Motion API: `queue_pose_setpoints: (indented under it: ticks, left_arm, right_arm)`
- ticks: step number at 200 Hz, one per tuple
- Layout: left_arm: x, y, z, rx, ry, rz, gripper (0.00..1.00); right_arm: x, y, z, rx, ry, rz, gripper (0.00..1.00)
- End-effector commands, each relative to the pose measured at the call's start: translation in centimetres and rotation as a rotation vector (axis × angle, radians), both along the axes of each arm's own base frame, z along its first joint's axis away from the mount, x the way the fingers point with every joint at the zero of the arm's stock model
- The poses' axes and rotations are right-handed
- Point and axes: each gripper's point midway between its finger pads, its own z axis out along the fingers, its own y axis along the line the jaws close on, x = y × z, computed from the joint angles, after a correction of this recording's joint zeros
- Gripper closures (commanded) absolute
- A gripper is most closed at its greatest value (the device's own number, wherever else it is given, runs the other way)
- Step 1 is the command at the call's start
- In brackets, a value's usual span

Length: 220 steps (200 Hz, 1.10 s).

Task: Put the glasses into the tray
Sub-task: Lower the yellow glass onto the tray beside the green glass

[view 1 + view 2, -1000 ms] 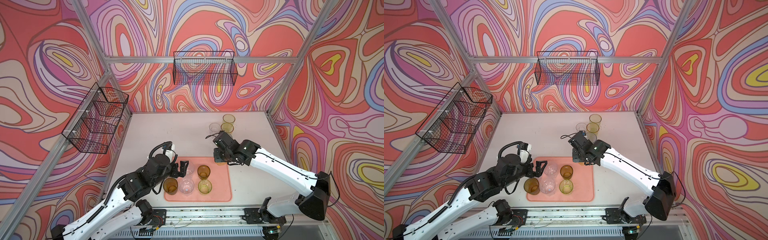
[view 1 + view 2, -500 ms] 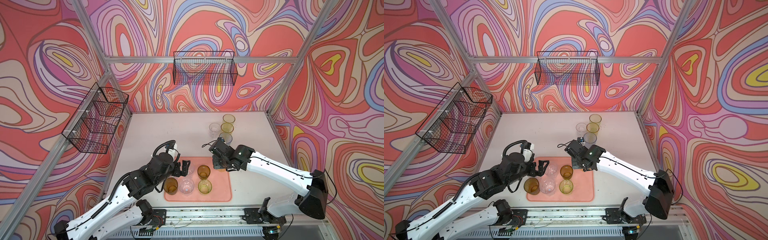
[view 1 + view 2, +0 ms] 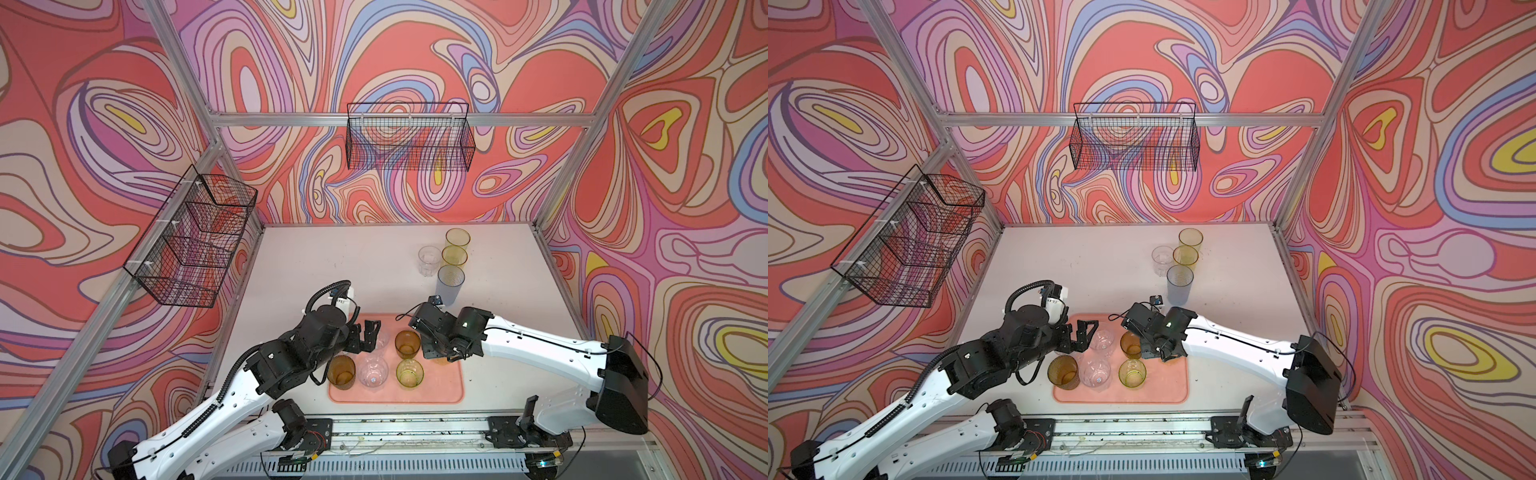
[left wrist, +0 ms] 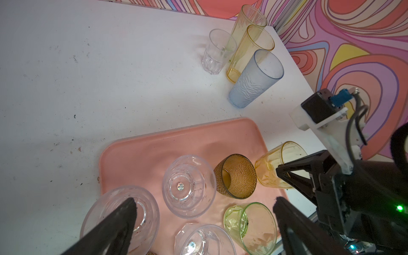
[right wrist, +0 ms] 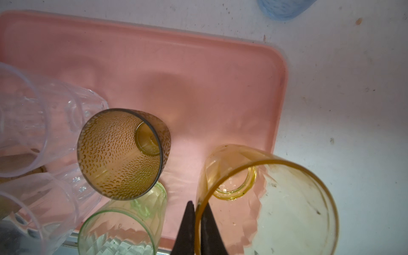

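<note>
Now, nearest: brown-amber tumbler (image 3: 341, 372), clear tumbler (image 3: 374, 371), green tumbler (image 3: 409, 373) upright along front of tray (image 3: 442, 388). Behind: left gripper (image 4: 204, 200) spread wide, clamping nothing, over tray's left end. Right gripper (image 5: 198, 205) pinched tight on rim of orange tumbler (image 5: 265, 198), above tray's right side, beside dotted brown tumbler (image 5: 119, 154); base contact unclear. Looks like placing step: lower flat inside rim, release, lift straight. Farthest, on bench (image 3: 332, 266): pale blue tumbler (image 3: 450, 282), two yellow tumblers (image 3: 455, 254), short clear tumbler (image 3: 429, 261), unplaced.
</note>
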Motion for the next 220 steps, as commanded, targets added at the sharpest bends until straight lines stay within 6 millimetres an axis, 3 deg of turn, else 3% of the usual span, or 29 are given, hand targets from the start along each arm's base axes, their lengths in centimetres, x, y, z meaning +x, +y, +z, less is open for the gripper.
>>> queue_pose_setpoints:
  ticks: [1, 88, 220]
  left_arm:
    - [0.1, 0.0, -0.3, -0.016, 0.01, 0.009, 0.0]
    - [-0.1, -0.1, -0.8, -0.03, 0.03, 0.015, 0.0]
    - [-0.2, 0.2, -0.9, -0.04, 0.022, 0.027, 0.0]
  right_arm:
    - [-1.0, 0.5, -1.0, 0.004, 0.018, -0.001, 1.0]
    - [-2.8, 0.3, -2.8, 0.028, 0.053, -0.023, 1.0]
    - [-4.5, 1.6, -2.3, 0.044, 0.067, 0.006, 1.0]
